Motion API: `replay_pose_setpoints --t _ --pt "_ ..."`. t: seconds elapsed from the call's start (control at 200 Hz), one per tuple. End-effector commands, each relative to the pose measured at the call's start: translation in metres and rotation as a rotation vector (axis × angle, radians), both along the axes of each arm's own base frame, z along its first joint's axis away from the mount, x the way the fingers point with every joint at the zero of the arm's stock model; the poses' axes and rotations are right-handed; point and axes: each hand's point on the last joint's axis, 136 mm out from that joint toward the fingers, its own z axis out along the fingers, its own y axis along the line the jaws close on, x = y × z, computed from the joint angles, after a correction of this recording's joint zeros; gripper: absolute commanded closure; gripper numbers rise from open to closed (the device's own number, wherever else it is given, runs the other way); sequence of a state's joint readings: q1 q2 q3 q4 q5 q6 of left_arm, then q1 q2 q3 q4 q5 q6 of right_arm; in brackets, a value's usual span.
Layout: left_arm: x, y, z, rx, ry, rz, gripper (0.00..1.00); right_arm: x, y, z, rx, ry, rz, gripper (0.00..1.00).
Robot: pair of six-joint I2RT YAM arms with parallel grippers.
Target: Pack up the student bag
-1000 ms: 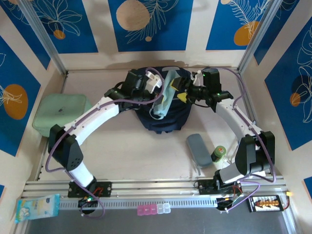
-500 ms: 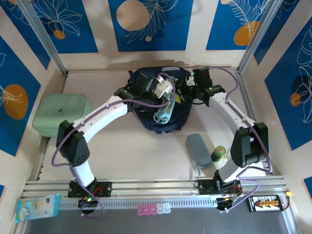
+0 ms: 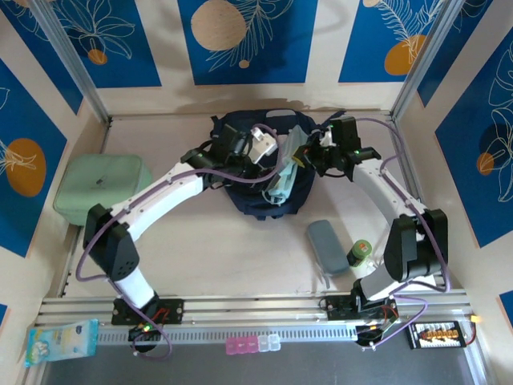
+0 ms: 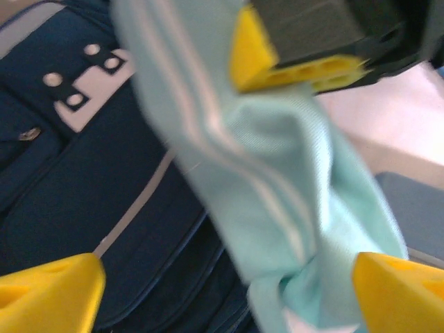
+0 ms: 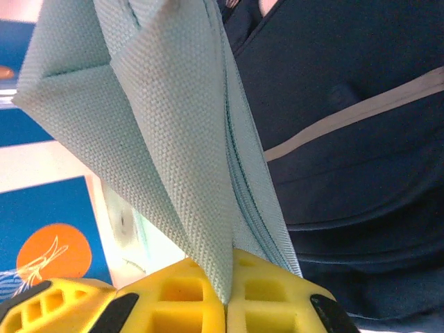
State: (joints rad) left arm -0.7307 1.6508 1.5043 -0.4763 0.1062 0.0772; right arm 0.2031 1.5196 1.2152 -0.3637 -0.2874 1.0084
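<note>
While right fingers (image 5: 270, 295) on cloth (image 5: 159, 104), student bag (image 5: 347, 69) beneath.

The student bag (image 3: 255, 205) is dark navy, crossed by thin grey trim lines, and carries a white tag patch marked with small dots. The mint cloth (image 4: 277, 201) is pale green and woven, with paler stripes along it. My left gripper (image 4: 222, 295) and right gripper (image 5: 225, 305) have bright yellow pads. My arms (image 3: 160, 192) are white with black joints and purple cables. By the table's (image 3: 208, 241) left edge is a mint-green case (image 3: 100, 186). Toward its right edge are a grey-blue pouch (image 3: 326, 245) and a green-lidded jar (image 3: 360, 253). The table is pale beige. The walls (image 3: 473, 160) are cream with blue panels, white leaf outlines and orange discs.
</note>
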Motion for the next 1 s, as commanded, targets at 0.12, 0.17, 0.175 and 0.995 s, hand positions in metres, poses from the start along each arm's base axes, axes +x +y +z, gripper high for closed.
replay_pose_setpoints --t 0.12,0.17,0.175,0.995 --pt "0.006 0.021 0.012 0.068 -0.152 0.016 0.0 -0.012 -0.061 0.022 -0.116 -0.096 -0.127 1.0" --pt "0.008 0.021 0.003 0.105 -0.144 -0.001 0.0 -0.015 -0.077 0.02 -0.141 -0.095 -0.16 1.0" --pt "0.009 0.021 0.002 0.108 -0.144 -0.004 0.0 -0.016 -0.078 0.02 -0.143 -0.096 -0.163 1.0" --pt "0.07 0.014 -0.134 0.499 0.041 -0.123 0.33 -0.038 -0.127 0.02 -0.098 -0.07 -0.29 1.0"
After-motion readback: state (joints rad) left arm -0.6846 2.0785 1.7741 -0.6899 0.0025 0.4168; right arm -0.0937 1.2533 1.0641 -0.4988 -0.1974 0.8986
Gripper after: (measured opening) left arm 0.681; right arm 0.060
